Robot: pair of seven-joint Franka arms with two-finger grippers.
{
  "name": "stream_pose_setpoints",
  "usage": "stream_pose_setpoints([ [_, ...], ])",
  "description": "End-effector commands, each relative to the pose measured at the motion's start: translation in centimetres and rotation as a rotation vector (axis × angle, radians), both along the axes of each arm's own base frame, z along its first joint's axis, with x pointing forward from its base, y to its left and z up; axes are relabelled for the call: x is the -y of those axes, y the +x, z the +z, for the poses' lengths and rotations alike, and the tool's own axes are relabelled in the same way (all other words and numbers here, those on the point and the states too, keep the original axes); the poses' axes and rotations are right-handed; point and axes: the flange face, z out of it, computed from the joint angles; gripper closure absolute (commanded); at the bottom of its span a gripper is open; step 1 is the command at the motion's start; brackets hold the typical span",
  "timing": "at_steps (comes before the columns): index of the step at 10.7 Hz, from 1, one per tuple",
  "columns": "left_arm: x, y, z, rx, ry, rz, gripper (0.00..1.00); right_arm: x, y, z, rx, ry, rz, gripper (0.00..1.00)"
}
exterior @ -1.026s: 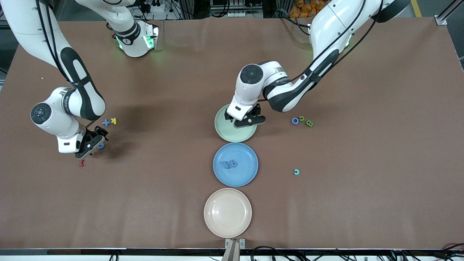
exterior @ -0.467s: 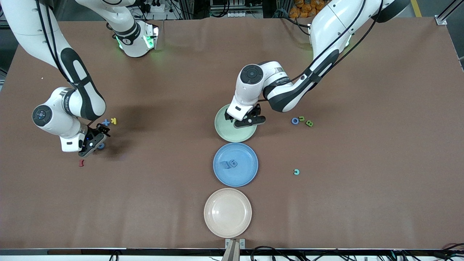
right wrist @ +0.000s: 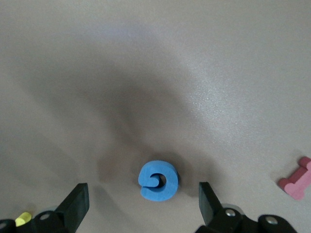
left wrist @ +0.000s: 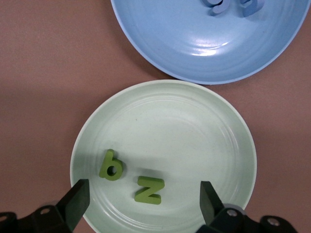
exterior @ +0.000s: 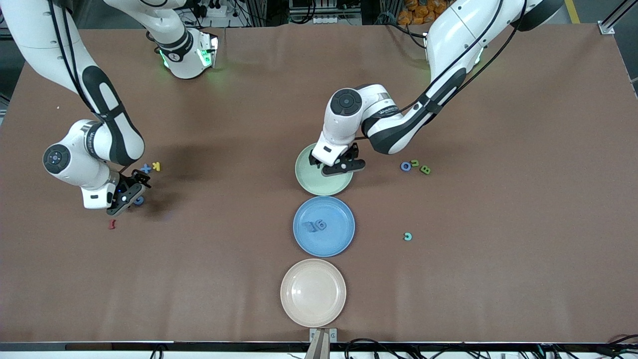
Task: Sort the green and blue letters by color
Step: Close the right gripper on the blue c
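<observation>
**Item 1, blue curled piece** (right wrist: pixel 158 180): lies flat on the bare brown table (exterior: pixel 224 279), at mid-height of the front view, toward the right arm's end. It sits directly under the right gripper (right wrist: pixel 141 204), between the 2 spread fingers and touching neither. It is roundish with no marked long axis, so finger alignment probably matters little. A straight descent looks sufficient.

**Item 2, room:** the dark red piece (exterior: pixel 112 224) is near and lower in the frame. The blue X (exterior: pixel 145 168) and yellow K (exterior: pixel 156 166) are near and higher. None is touching the blue piece.

**Item 3, left gripper** (left wrist: pixel 143 194): jaws wide and empty. It hangs over the green plate (left wrist: pixel 243 145), which holds a green b (left wrist: pixel 111 165) and a green Z (left wrist: pixel 149 190).

**Item 4, blue plate** (exterior: pixel 344 239): at frame centre, holding 2 blue pieces (exterior: pixel 315 226).

**Item 5, unsorted, toward the left arm's end:** blue ring (exterior: pixel 405 166) and 2 green pieces (exterior: pixel 425 170) clustered together. The left arm is the nearer of the 2.
</observation>
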Motion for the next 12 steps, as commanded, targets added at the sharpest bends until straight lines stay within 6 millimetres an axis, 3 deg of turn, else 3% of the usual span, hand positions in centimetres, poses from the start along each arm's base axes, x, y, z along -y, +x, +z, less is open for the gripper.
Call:
stream_pose_setpoints([
  [1, 0.0, 0.4, 0.1, 0.003, -0.002, 0.012, 0.0, 0.7, -0.1, -0.1, 0.002, 0.01, -0.01, 0.45],
  [3, 0.0, 0.5, 0.1, 0.003, -0.002, 0.012, 0.0, 0.7, 0.2, 0.1, 0.012, 0.007, -0.008, 0.91],
  [4, 0.0, 0.5, 0.1, 0.003, -0.002, 0.012, 0.0, 0.7, 0.3, 0.2, 0.015, 0.007, 0.002, 1.0],
  [9, -0.1, 0.6, 0.0, 0.005, 0.0, 0.012, 0.0, 0.5, 0.9, 0.7, 0.022, 0.006, 0.008, 1.0],
  [12, -0.1, 0.7, 0.0, 0.006, -0.001, 0.013, 0.0, -0.1, 3.1, 3.1, 0.081, 0.0, 0.031, 1.0],
])
